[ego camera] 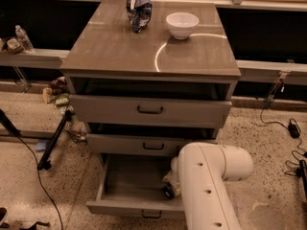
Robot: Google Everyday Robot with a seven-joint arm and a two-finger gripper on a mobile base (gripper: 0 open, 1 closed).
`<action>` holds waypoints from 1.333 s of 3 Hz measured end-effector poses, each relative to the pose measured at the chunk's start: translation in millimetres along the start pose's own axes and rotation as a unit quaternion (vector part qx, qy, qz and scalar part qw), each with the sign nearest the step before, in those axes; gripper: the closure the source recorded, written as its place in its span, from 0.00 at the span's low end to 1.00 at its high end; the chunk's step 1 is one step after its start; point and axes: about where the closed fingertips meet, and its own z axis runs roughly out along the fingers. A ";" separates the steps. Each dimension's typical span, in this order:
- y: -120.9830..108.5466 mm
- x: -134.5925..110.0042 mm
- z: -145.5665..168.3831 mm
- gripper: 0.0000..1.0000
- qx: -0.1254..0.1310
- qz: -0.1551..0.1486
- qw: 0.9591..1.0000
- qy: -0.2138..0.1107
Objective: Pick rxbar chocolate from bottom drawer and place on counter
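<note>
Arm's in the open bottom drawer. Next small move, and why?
Probably ease the tool lower at the right side of the bottom drawer, where it sits half hidden behind the arm; no rxbar chocolate shows on the counter yet.

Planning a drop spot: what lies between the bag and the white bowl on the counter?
Only bare counter, per the camera view. The gripper is down inside the bottom drawer.
</note>
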 end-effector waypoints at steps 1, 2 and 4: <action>-0.4 -1.3 2.5 0.63 -0.002 -0.001 1.000 -0.004; -0.7 -1.7 0.3 0.94 -0.002 -0.001 1.000 -0.004; 11.7 5.9 -36.8 1.00 0.017 0.080 0.996 -0.032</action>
